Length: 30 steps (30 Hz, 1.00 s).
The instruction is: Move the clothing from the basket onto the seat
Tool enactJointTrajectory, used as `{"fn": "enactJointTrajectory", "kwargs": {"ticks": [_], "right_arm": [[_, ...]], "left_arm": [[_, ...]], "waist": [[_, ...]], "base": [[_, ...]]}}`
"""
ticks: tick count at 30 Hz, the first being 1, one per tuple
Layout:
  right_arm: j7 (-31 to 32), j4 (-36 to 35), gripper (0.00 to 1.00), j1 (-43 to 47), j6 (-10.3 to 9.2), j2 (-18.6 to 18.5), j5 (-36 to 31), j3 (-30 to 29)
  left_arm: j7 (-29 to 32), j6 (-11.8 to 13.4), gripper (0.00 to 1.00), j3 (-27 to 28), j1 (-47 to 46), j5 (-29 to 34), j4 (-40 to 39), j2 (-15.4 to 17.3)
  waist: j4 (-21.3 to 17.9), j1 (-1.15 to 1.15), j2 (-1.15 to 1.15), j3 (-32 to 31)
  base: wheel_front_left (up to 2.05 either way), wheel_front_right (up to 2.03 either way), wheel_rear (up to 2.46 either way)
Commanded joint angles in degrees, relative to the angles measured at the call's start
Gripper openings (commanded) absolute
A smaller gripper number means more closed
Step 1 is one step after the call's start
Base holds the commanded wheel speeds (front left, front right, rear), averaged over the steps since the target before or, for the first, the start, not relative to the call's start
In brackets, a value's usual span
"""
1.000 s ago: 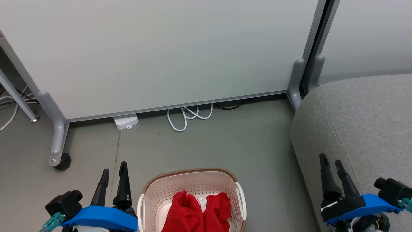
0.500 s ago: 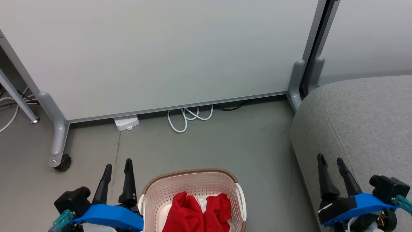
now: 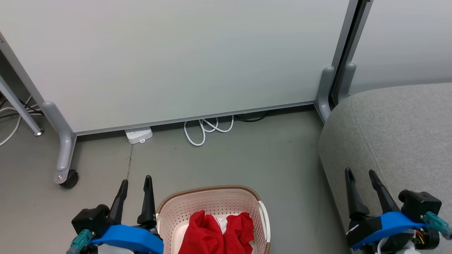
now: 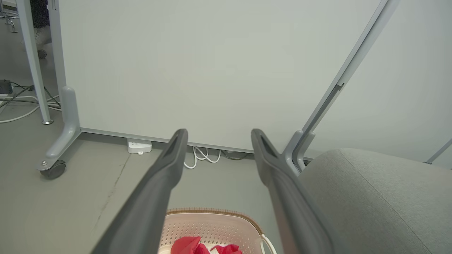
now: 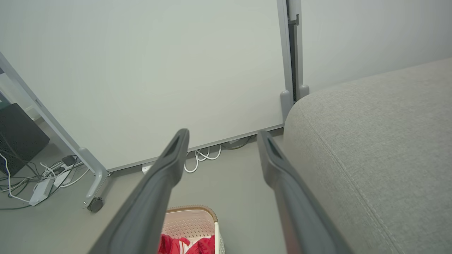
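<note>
Left gripper (image 4: 218, 132) hovering over floor (image 4: 70, 197), jaws standing wide apart; clothing (image 4: 190, 245) lying in basket (image 4: 212, 211) below them, seat (image 4: 370, 190) sitting near basket.

At lower centre, the basket (image 3: 212, 204) is smooth cream plastic, faintly glossy, with a brown woven-look rim; the clothing (image 3: 204, 236) in it is soft matt red cloth. At right, the seat (image 3: 406, 141) is matt grey fabric, finely rough. The floor (image 3: 247, 158) looks smooth and matt.
</note>
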Motion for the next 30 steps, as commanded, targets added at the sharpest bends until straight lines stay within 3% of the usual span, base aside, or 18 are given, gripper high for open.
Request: {"fn": "enactJointTrajectory", "kwargs": {"ticks": [1,30], "right_arm": [[-0.6,-0.8,1.00,0.2,0.00,-0.3,-2.0,0.1],[-2.8,-1.4,1.00,0.9,-0.01,-0.3,-14.1,0.2]], "left_arm": [[-0.6,0.1,1.00,-0.4,-1.3,1.4,0.1,0.2],[-3.7,2.0,1.00,-1.8,-1.0,9.2,0.5,0.4]], "waist": [[0.0,0.00,0.00,0.0],[-0.3,0.00,0.00,-0.2]], "base": [[0.00,0.00,0.00],[0.00,0.00,0.00]]}}
